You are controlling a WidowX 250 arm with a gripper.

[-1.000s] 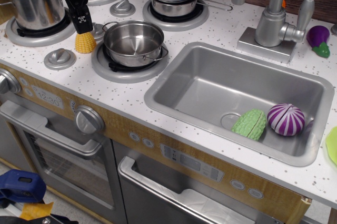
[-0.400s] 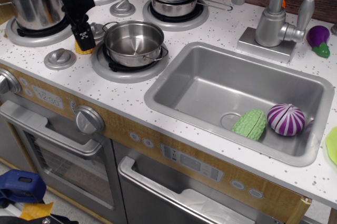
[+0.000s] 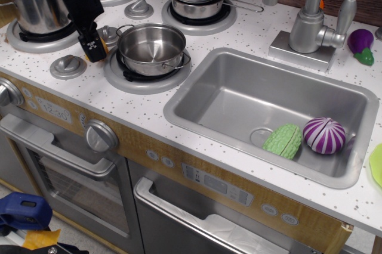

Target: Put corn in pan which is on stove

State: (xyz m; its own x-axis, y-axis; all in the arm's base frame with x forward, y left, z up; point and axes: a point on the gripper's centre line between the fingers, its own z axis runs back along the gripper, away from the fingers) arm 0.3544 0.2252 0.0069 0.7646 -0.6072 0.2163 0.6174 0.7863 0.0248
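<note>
One cob: the corn (image 3: 102,43) shows only as a sliver of yellow beside the black fingers, on the white stove (image 3: 197,42) just left of the pan.
Handling: by my judgement it is light, stiff moulded plastic, not fragile; the ribbed rows should give some bite, though the hard surface may slip. Best taken across its middle.
Gripper (image 3: 92,47): lowered right over the cob, fingers around or against it; how wide the fingers stand cannot be told, nor whether they have clenched on it.
Pan (image 3: 150,48): empty, on the front burner, just right of the gripper.
Sink (image 3: 239,96): holds other toys, well apart.
</note>
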